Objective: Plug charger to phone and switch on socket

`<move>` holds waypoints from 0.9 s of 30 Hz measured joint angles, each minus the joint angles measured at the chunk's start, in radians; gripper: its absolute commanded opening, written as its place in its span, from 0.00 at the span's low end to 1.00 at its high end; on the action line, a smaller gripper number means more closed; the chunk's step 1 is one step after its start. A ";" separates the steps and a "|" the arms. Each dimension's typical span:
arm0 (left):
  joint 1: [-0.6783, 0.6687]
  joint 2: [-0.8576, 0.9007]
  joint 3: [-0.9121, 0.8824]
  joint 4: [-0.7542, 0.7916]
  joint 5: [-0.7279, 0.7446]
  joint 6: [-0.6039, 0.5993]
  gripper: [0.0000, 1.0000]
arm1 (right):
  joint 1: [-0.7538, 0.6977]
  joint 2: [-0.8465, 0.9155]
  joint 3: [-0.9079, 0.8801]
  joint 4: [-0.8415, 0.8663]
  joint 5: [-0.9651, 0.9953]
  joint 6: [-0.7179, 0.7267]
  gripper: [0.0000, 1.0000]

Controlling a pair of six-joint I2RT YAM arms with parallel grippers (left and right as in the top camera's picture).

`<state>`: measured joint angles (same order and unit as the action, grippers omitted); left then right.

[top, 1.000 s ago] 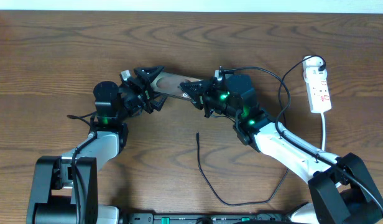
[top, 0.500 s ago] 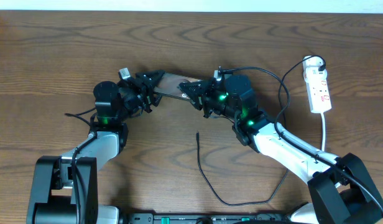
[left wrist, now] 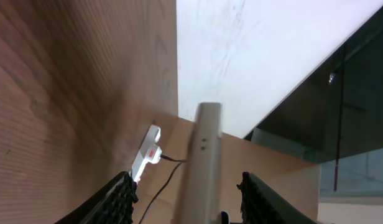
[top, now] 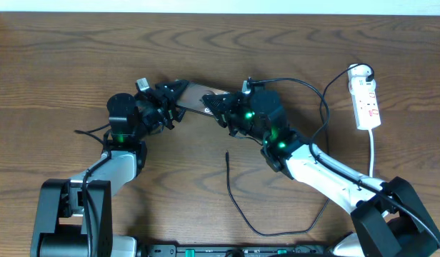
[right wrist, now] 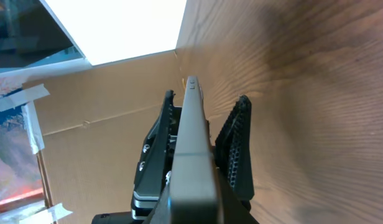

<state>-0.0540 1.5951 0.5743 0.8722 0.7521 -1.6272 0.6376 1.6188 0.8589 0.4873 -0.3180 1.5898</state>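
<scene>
The phone (top: 197, 95) is held above the table between my two grippers. My right gripper (top: 221, 108) is shut on its right end; in the right wrist view the phone (right wrist: 191, 143) runs edge-on out of my jaws (right wrist: 193, 214). My left gripper (top: 173, 98) is open, with its jaws on either side of the phone's left end and a gap showing; the left wrist view has the phone's silvery edge (left wrist: 204, 155) between my jaws (left wrist: 190, 202). The charger cable lies on the table with its plug tip (top: 227, 153) free. The white socket (top: 366, 100) lies at the far right.
The charger cable loops across the front of the table (top: 277, 232) and up towards the socket. A thicker black robot cable (top: 306, 82) arches behind my right arm. The socket also shows in the left wrist view (left wrist: 148, 152).
My left gripper has partly closed but does not yet pinch the phone's left end. My right gripper has shifted slightly left with the phone. The charger and socket have not moved.
</scene>
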 measured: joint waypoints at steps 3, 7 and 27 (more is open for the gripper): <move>0.000 0.000 0.000 0.000 -0.003 -0.027 0.52 | 0.016 0.000 0.000 0.018 0.035 0.012 0.01; 0.000 0.000 0.000 0.001 -0.011 -0.063 0.52 | 0.028 0.000 0.000 0.024 0.063 0.028 0.01; 0.000 0.000 0.000 0.029 -0.018 -0.127 0.43 | 0.053 0.000 0.000 -0.024 0.106 0.157 0.01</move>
<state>-0.0544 1.5951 0.5739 0.9016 0.7338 -1.7538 0.6910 1.6188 0.8589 0.4633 -0.2115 1.7470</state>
